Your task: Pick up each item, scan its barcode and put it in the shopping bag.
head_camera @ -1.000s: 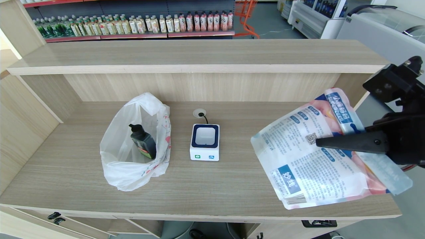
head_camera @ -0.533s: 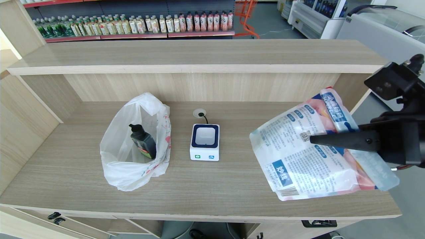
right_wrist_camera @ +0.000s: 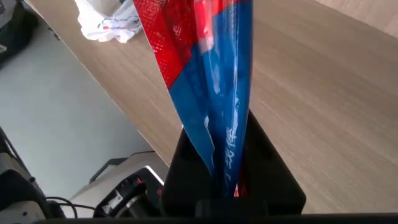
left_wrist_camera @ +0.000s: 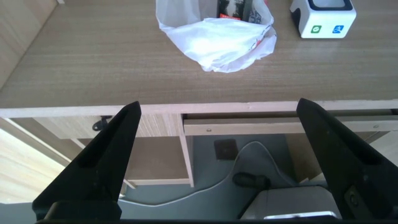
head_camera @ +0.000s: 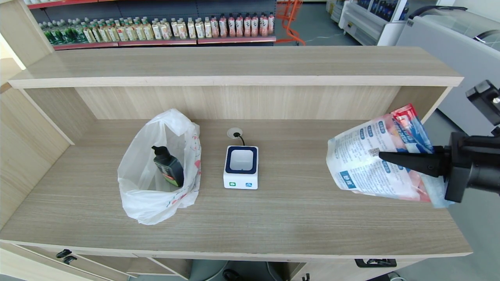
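Note:
My right gripper [head_camera: 384, 156] is shut on the top edge of a white, blue and red snack pouch [head_camera: 371, 164], which hangs above the counter's right end with its printed back toward me. From the wrist, the pouch [right_wrist_camera: 211, 81] stands edge-on between the jaws of the right gripper [right_wrist_camera: 230, 180]. A white scanner [head_camera: 241, 167] with a blue-rimmed top sits mid-counter. Left of it stands the white shopping bag [head_camera: 156, 195] with a dark bottle [head_camera: 168, 168] inside. My left gripper [left_wrist_camera: 219, 109] is open, above and just in front of the counter's front edge, facing the bag [left_wrist_camera: 214, 40].
The wooden counter [head_camera: 273, 218] has a raised back ledge [head_camera: 234, 66] and a side wall on the left. A cable hole [head_camera: 234, 133] lies behind the scanner. Bare counter surface lies between the scanner and the pouch. Drawers [left_wrist_camera: 242, 127] sit under the front edge.
My right gripper has drawn back to the right with the pouch. The pouch has turned more upright, and its lower end has come up from the counter's front edge. Bag and scanner are unmoved.

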`<state>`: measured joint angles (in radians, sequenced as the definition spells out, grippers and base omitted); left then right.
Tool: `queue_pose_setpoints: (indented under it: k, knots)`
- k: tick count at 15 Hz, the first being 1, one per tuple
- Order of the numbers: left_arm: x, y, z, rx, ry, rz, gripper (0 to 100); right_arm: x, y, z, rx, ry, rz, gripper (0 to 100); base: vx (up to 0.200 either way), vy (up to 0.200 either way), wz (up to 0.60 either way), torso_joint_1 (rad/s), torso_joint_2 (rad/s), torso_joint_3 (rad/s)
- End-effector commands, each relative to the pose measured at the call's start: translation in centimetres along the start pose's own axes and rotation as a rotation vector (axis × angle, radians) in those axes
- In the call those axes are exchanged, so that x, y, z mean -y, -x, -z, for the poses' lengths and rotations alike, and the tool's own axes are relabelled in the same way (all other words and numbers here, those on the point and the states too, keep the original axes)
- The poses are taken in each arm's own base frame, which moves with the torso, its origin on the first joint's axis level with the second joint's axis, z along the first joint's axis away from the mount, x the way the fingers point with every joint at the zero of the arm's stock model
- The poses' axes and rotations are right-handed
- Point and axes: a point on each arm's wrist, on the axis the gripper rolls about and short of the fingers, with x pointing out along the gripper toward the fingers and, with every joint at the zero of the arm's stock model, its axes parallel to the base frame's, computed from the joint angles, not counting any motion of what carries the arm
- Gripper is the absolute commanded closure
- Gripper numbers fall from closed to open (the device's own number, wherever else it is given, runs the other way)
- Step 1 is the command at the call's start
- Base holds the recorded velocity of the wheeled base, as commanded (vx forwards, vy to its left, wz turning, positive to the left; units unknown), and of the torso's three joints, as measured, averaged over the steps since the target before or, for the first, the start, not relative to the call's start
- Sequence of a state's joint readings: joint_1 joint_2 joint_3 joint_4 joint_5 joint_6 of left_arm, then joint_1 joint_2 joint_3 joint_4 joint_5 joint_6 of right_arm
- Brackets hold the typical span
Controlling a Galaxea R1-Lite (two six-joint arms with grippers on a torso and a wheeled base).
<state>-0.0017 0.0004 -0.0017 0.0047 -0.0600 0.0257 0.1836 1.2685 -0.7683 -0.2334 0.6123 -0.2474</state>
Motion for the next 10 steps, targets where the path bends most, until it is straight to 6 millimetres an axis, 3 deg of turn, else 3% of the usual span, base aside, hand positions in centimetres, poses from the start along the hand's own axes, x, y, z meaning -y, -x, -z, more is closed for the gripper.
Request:
queue_pose_setpoints:
  k: [1, 4, 10]
  knots:
    - [0.0, 0.0, 0.0, 0.0, 0.0, 0.0, 0, -1.18, 1.79, 0.91, -0.009, 0.071, 0.059, 100, 0.0, 0.0, 0.0, 0.0, 0.0, 0.0]
    - [0.0, 0.0, 0.0, 0.0, 0.0, 0.0, 0, -1.02, 1.68, 1.24, -0.039, 0.165, 0.111, 100, 0.0, 0.0, 0.0, 0.0, 0.0, 0.0]
    - [0.0, 0.0, 0.0, 0.0, -0.003, 0.0, 0, -1.62, 2.15, 1.6, -0.04, 0.188, 0.101, 100, 0.0, 0.0, 0.0, 0.0, 0.0, 0.0]
